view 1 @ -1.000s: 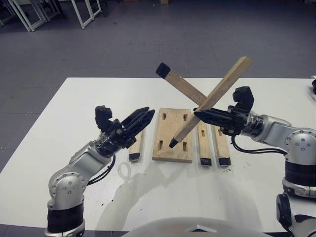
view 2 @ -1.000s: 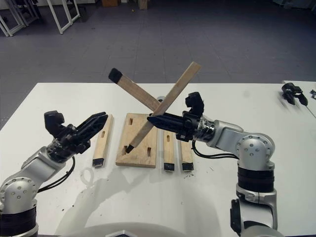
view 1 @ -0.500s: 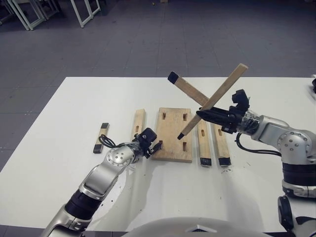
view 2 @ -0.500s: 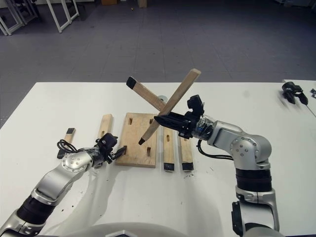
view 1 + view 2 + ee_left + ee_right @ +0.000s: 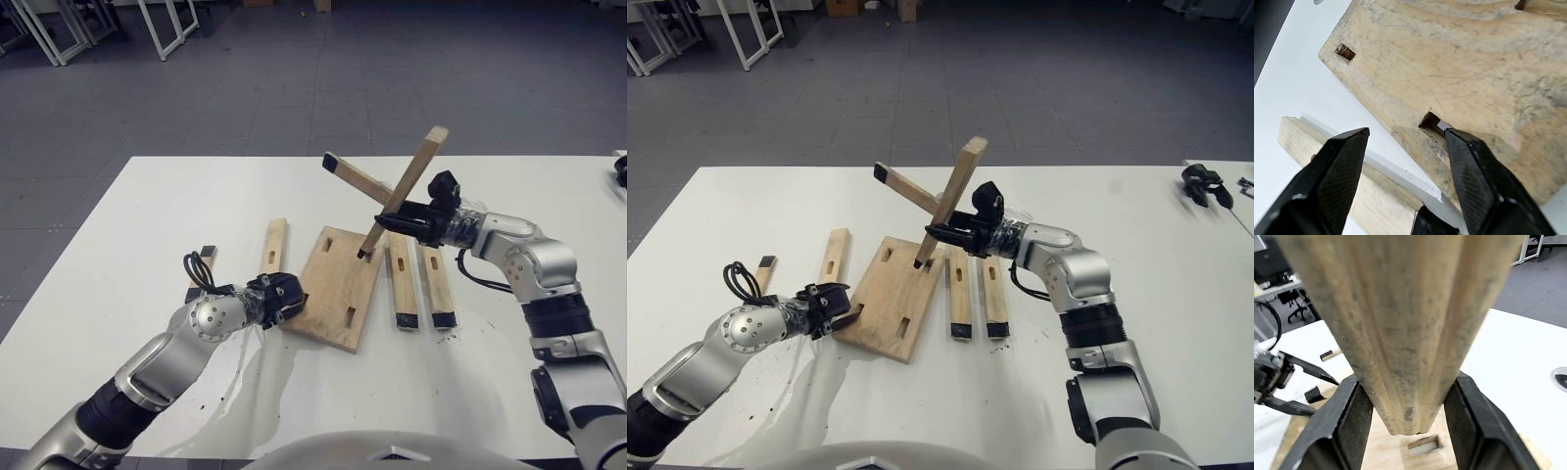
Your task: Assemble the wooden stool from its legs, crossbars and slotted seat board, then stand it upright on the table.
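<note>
A white table [image 5: 147,215] is seen, and on it the slotted seat board [image 5: 338,294] is laid flat, skewed against the loose parts around it. Above the board's far edge a crossed pair of legs [image 5: 419,166] is held up by the right gripper [image 5: 392,217], whose fingers are clamped on one leg just below the crossing. The black-tipped lower end of the pair is pointed down over a far slot of the board; whether it touches cannot be told. Two loose legs [image 5: 402,284] are laid side by side just right of the board, one more leg [image 5: 274,245] just left of it, and a short piece [image 5: 764,272] farther left. The left gripper [image 5: 1405,134] is half open at the board's near-left corner, with the board's edge between its fingers.
</note>
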